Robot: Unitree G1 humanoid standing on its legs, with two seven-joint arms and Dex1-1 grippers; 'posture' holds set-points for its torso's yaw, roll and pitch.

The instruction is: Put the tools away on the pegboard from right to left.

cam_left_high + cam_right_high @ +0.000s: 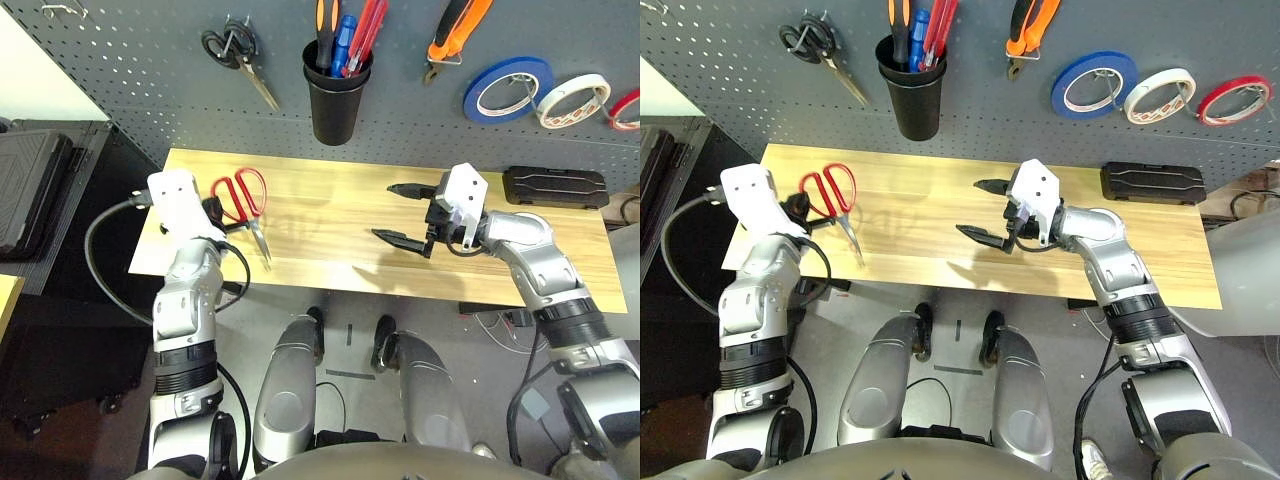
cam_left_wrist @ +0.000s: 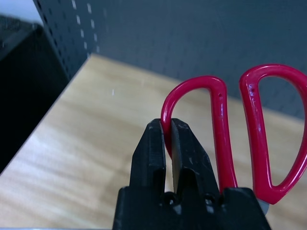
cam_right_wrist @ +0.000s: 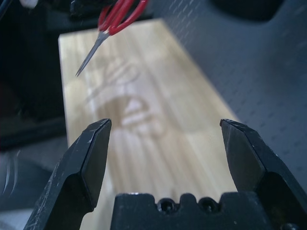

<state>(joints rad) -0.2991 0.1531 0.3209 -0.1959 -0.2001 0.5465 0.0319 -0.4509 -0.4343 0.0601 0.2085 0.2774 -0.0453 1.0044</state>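
Beyond both grippers, across the back of the scene, stands the pegboard (image 1: 150, 90), dark grey and holed throughout. It already carries most of the set: whitish tape roll (image 1: 574, 100) on a hook well to the right of the right gripper, orange-and-black pliers (image 1: 452, 35) hanging above and beyond that gripper, slim screwdriver (image 1: 326, 28) standing in the black cup (image 1: 336, 100) with other handles. Black-handled scissors (image 1: 236, 55) hang just left of the cup; blue tape roll (image 1: 508, 88) beside the whitish one.

Below the grippers, the wooden tabletop (image 1: 330, 235). A flat black case (image 1: 555, 186) lies at its far right, beyond the right gripper.

Right gripper (image 1: 403, 213): jaws spread wide, nothing between them, hovering over mid-table.

Left gripper (image 2: 168, 143): closed on one red loop of the red-handled scissors (image 1: 243, 200). Scissors are off the table by their shadow, handles toward the board, blades trailing back and down.

Progress, judged: three of four tools stowed. Scissors are the last, leftmost item; a bare hook (image 1: 62, 10) at the board's upper left, above and left of the left gripper, looks the likely spot.
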